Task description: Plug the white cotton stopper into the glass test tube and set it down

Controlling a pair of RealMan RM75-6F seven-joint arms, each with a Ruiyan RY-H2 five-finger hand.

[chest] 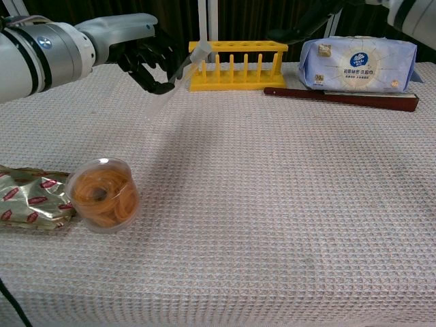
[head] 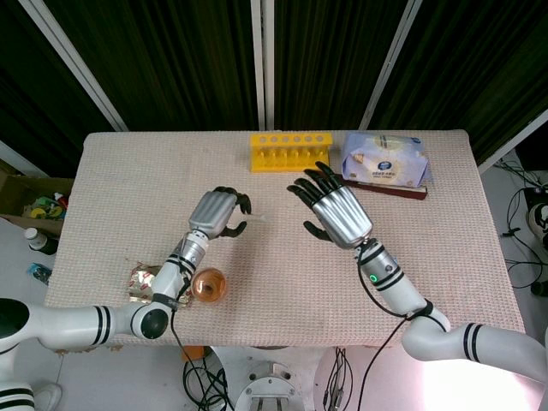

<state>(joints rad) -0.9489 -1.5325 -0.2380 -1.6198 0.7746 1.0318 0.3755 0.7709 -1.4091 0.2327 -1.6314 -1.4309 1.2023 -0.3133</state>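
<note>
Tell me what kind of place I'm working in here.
Probably a mock lab bench in a robot test room. A yellow test tube rack stands on a cloth-covered table, the left hand holds a glass test tube, and dark curtains hang behind.

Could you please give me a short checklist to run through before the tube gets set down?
1. Left hand holds the test tube: ok.
2. Cotton stopper seated in the tube's mouth: ok, white plug shows at the upper end.
3. Right hand apart from the tube, fingers spread: ok.
4. Tube off the table: ok, tilted in the air.
5. Cloth under the tube free of the yellow rack: ok.
</note>
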